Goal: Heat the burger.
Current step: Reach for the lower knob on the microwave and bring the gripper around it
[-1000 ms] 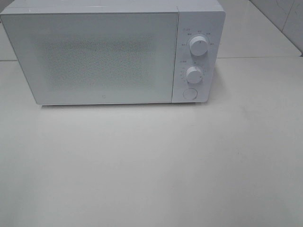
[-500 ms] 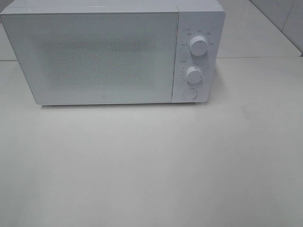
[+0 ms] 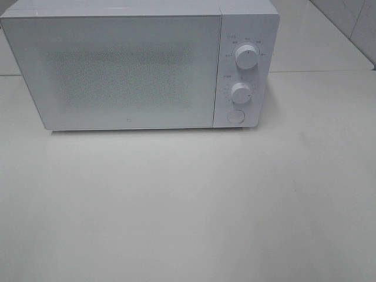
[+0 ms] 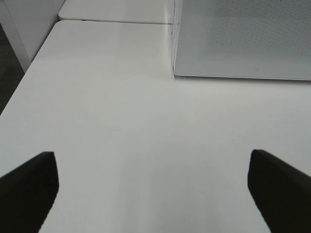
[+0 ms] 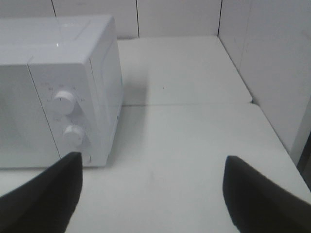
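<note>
The white box-shaped microwave oven (image 3: 129, 70) stands at 12 o'clock on the pale, matte table (image 3: 188, 205). Its frosted, dotted door (image 3: 117, 73) is shut, so I cannot tell what is inside. At 3 o'clock from the door there is an upper round white knob (image 3: 247, 57), a lower round white knob (image 3: 241, 93) and, under them, a round white button (image 3: 235, 117). The burger shows in no view, so I cannot tell where it lies relative to the grippers. The left gripper (image 4: 151, 162) hangs over the table in front of the door, its black fingers spread wide and holding nothing. The right gripper (image 5: 153, 160) is also spread and holds nothing, over the table near the knob side of the oven.
</note>
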